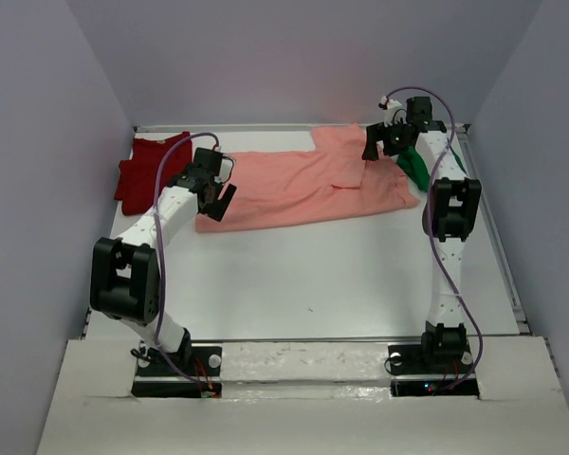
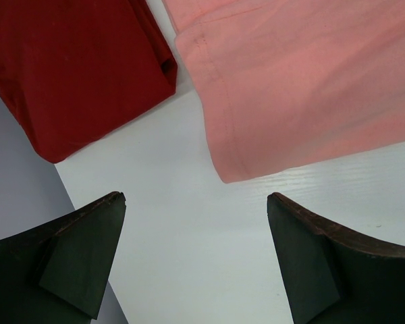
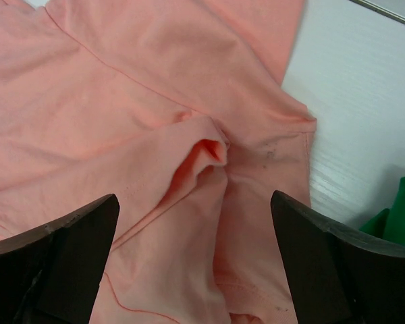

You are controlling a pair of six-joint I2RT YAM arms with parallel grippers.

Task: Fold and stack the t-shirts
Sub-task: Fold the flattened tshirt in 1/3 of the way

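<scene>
Since both my end effectors are spread wide with nothing in them, the risk from here is all about the next grab. My right end effector (image 1: 382,147) hangs right over the salmon-pink t-shirt (image 1: 303,185), above a rucked-up ridge of cloth near its sleeve. If I pinch that ridge I'd guess I only get the top layer, and the fold comes out lumpy or the whole shirt drags sideways. The bright green t-shirt (image 1: 419,167) lies bunched just beside that end at the far right of the counter (image 1: 313,284), so a sloppy pull could snag it too.

My left end effector (image 1: 220,202) is over bare counter, with the pink shirt's hem corner just ahead on the right and the dark red t-shirt (image 1: 147,171) ahead on the left, in the far left corner. Those two are close but apart, and reaching too far left could catch red cloth instead of pink.
</scene>
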